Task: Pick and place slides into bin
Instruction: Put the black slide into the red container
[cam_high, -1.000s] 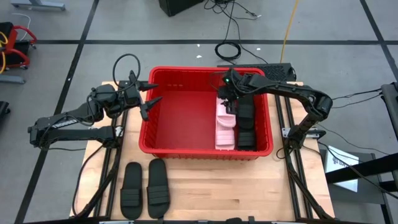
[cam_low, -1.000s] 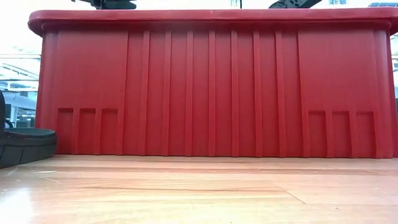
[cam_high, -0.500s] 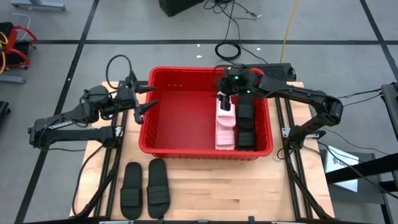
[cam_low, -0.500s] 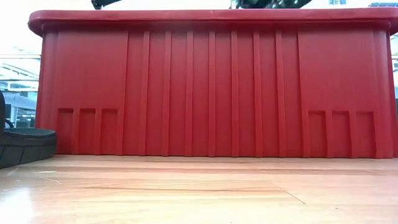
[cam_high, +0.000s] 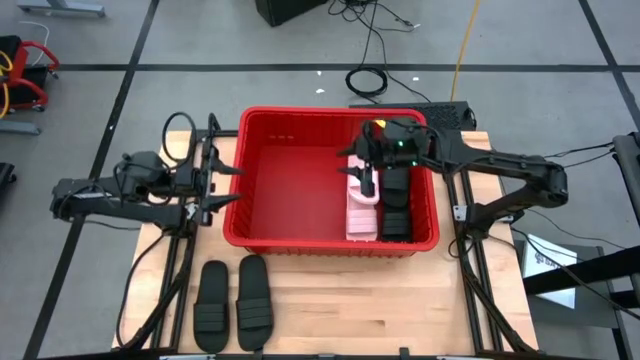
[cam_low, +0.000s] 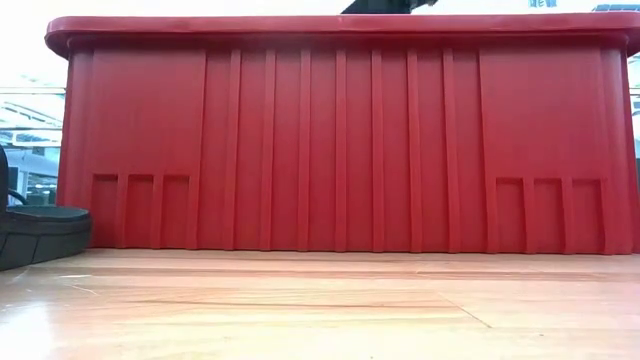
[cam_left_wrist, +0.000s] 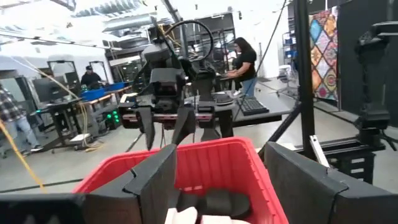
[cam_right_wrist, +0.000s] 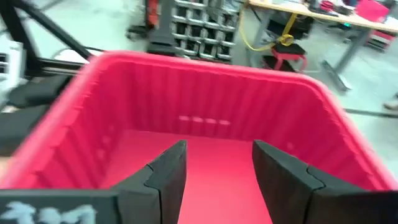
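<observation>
A: Where do things stand?

B: The big red ribbed plastic bin (cam_high: 300, 190) fills the frame's centre on the wooden tabletop (cam_high: 400, 310). Inside, at its right, lie the pale pink slides (cam_high: 360, 212) beside black slides (cam_high: 396, 205). Two black ribbed-strap slides (cam_high: 232, 303) wait at lower left.

A: And the hands?

B: The right hand (cam_high: 368, 165) hovers over the bin, fingers parted, empty. The left hand (cam_high: 222, 184), wide open and empty, sits outside the bin's left wall.

A: Advice?

B: Probably send the left down to the nearer black pair, gripping across a strap.
</observation>
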